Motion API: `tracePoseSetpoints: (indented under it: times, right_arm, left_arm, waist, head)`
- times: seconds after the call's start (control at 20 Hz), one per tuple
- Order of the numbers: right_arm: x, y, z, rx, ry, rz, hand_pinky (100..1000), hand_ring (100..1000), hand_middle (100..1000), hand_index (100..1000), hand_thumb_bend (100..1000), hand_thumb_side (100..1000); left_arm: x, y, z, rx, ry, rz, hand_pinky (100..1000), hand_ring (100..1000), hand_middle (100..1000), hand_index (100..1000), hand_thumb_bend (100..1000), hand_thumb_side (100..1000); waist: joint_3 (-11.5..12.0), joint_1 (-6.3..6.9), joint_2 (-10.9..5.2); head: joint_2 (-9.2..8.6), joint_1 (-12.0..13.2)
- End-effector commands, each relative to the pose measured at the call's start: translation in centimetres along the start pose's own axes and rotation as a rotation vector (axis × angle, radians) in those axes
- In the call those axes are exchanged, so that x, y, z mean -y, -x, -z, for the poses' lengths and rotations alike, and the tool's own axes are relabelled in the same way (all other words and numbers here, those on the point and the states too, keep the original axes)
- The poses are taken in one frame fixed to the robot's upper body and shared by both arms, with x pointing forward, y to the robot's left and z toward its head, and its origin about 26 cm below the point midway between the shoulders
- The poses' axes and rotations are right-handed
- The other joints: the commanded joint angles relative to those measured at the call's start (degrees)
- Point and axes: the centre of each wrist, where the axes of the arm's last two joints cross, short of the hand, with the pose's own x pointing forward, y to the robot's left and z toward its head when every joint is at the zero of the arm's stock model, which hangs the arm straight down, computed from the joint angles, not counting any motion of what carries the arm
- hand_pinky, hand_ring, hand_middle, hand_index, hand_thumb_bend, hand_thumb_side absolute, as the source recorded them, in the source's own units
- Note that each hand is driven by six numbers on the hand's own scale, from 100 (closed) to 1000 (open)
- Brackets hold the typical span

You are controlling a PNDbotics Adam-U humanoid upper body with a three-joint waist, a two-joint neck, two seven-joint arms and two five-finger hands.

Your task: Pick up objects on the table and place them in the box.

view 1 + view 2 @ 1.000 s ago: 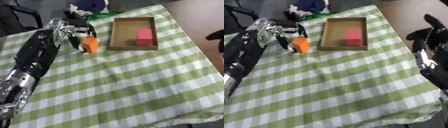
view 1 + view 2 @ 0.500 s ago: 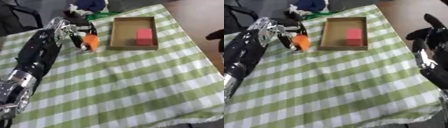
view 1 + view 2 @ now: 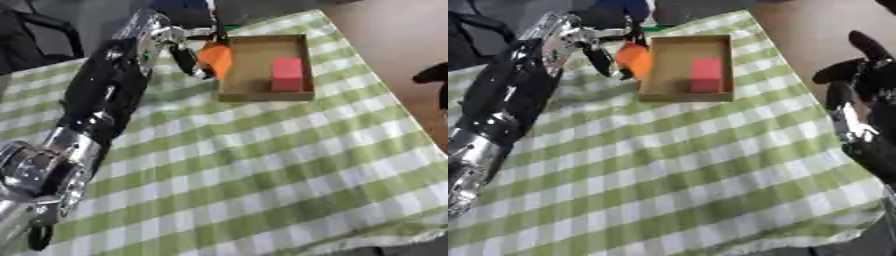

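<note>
Left robot hand (image 3: pixel 179 42), upper left of frame, pinches the orange block (image 3: pixel 215 59) at the open cardboard box's (image 3: pixel 262 92) left wall. Carry it over the rim, clear of the pink block (image 3: pixel 286 74), before you release. Right robot hand (image 3: pixel 859 107) idles with fingers relaxed at right edge.

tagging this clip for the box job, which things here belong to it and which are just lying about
Part of the job:
- orange block, held in the left hand at the box's left edge
- cardboard box
- pink block, already in the box

Just lying about:
- checked tablecloth
- blue and green things beyond the box
- right hand, idle and open at the right edge
</note>
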Motion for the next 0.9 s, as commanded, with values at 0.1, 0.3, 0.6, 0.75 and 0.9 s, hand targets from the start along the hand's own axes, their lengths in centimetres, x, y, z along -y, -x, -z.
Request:
tracePoseSetpoints:
  times: [0.1,0.3,0.6,0.75,0.9]
  right_arm:
    - [0.0,-0.5,0.6,0.030,-0.012,0.007,877,704,632,1000,100,594]
    - [0.0,-0.4,0.5,0.027,-0.012,0.009,877,704,632,1000,100,595]
    - [0.0,-0.3,0.4,0.021,-0.010,0.009,877,704,632,1000,100,594]
    - [0.0,-0.3,0.3,0.019,-0.010,0.009,877,705,632,1000,100,595]
    - [0.0,-0.2,0.2,0.014,-0.006,0.011,877,704,631,1000,100,593]
  left_arm:
    - [-0.8,-1.1,0.9,-0.018,-0.044,0.027,751,673,637,733,274,100]
    - [0.0,-1.3,1.1,-0.037,-0.052,0.034,763,702,739,828,451,109]
    - [-0.3,-0.6,0.4,-0.099,-0.092,0.062,789,732,833,895,575,203]
    - [-0.4,-0.2,0.1,-0.124,-0.115,0.064,786,729,852,904,538,220]
    - [-1.0,0.6,-0.9,-0.131,-0.193,0.061,770,711,802,881,525,219]
  waist:
    - [-0.4,-0.27,-0.59]
    - [-0.4,-0.21,-0.59]
    - [0.2,-0.47,-0.95]
    - [0.5,-0.70,-1.08]
    - [1.2,-1.10,-1.19]
  head:
    - [-0.69,0.7]
    - [-0.68,0.6]
    - [-0.59,0.4]
    - [-0.59,0.3]
    - [-0.50,-0.2]
